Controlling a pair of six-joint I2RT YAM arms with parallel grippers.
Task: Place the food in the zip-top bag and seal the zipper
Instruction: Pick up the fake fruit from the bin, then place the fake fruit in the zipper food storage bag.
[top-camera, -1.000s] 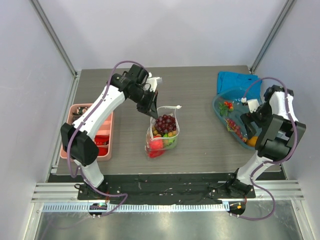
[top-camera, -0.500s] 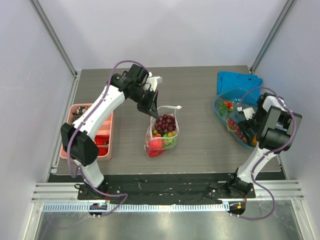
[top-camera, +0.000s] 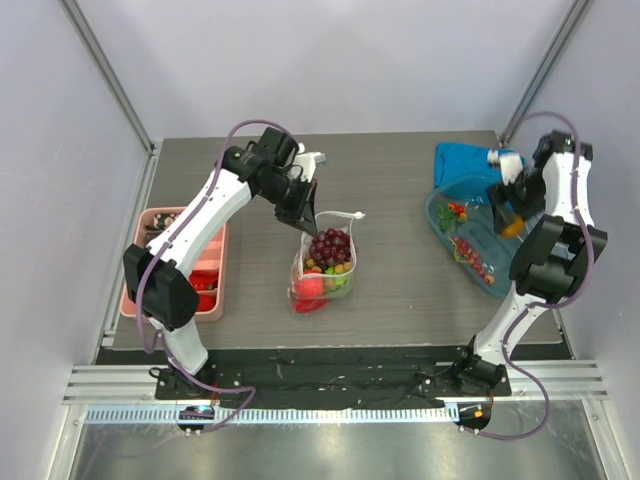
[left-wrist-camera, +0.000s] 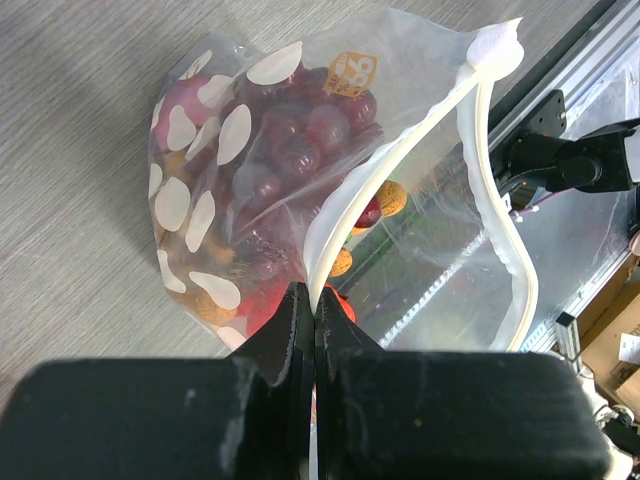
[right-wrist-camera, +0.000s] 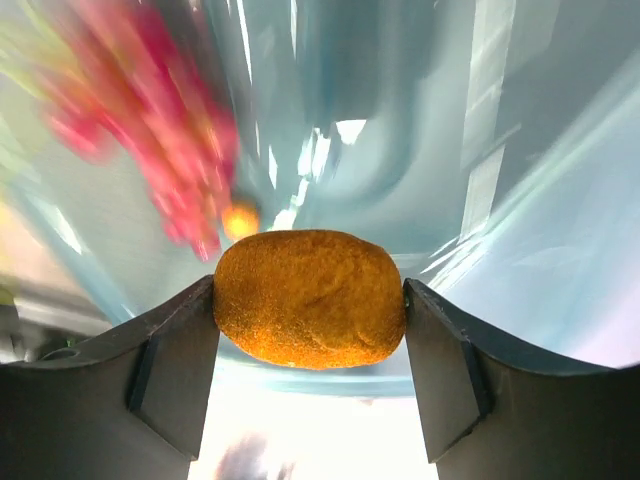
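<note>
The zip-top bag (top-camera: 325, 268), clear with white dots, stands on the table with its mouth open. It holds food: a purple grape bunch (top-camera: 330, 244) on top of red, green and orange pieces. My left gripper (top-camera: 304, 224) is shut on the zipper (left-wrist-camera: 400, 160) strip at the bag's left rim (left-wrist-camera: 313, 300). My right gripper (top-camera: 511, 218) hangs over the blue-tinted tub, shut on an orange, rough-skinned oval food piece (right-wrist-camera: 310, 298) that fills the gap between its fingers (right-wrist-camera: 170, 370).
The clear blue-tinted tub (top-camera: 442, 232) at the right holds several red, green and pink toy pieces. A blue cloth (top-camera: 465, 160) lies behind it. A pink compartment tray (top-camera: 222, 262) sits at the table's left edge.
My right gripper closed on the orange piece and rose out of the tub toward the far right. The left arm and the bag stayed still.
</note>
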